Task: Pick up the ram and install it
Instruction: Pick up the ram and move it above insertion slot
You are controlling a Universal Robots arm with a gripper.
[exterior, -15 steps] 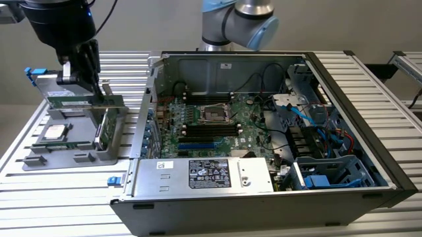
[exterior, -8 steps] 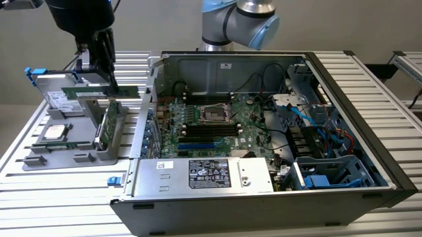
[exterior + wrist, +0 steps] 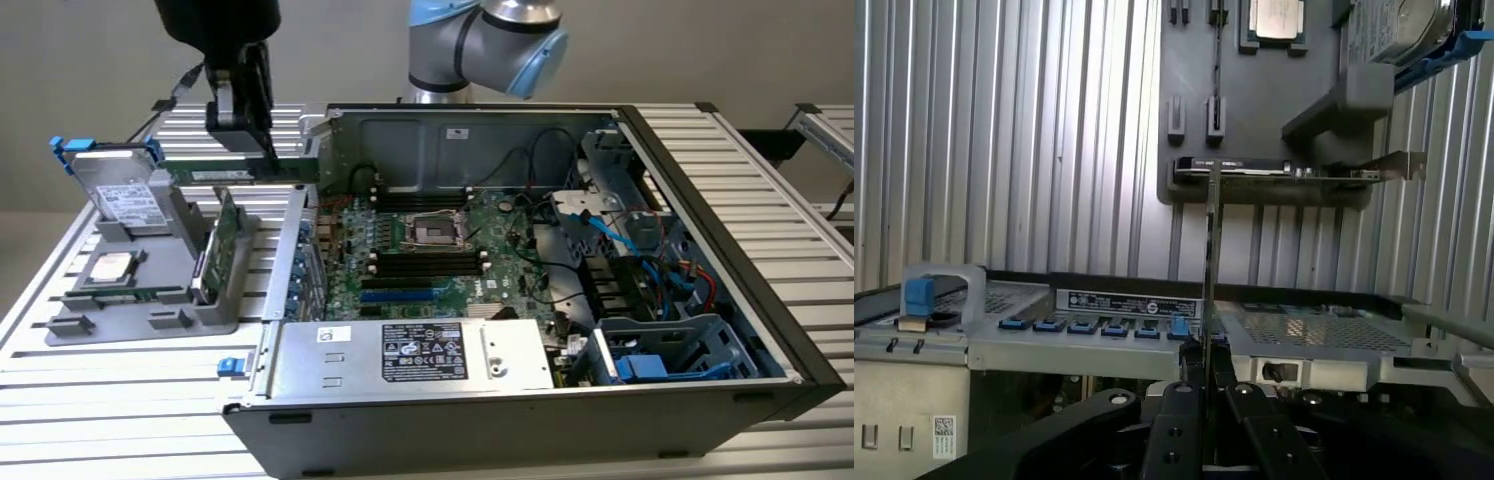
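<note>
Holding: the tool [image 3: 262, 148] is pressed together on the ram [image 3: 227, 173], pinching its upper long edge; the wrist view shows the stick edge-on between the fingers [image 3: 1184, 400].
Ram place: by the far end of the grey tray [image 3: 67, 328], just beside the open computer case [image 3: 781, 320], seemingly lifted clear.
Handling: likely light, stiff, thin and fragile; best gripped on bare edges, away from chips and contacts.
Writing: stickers on the power supply [image 3: 420, 350] and hard drive [image 3: 127, 200], none readable.

Green ram [image 3: 214, 174], green motherboard [image 3: 461, 262] with black slots, silver ribbed counter [image 3: 107, 385], grey plastic tray [image 3: 80, 325], silver hard drive [image 3: 127, 195] with blue rails [image 3: 62, 152], black computer case [image 3: 781, 310], silver power supply [image 3: 320, 358] with black-and-white label [image 3: 424, 352], pale blue and silver arm [image 3: 487, 40]
</note>
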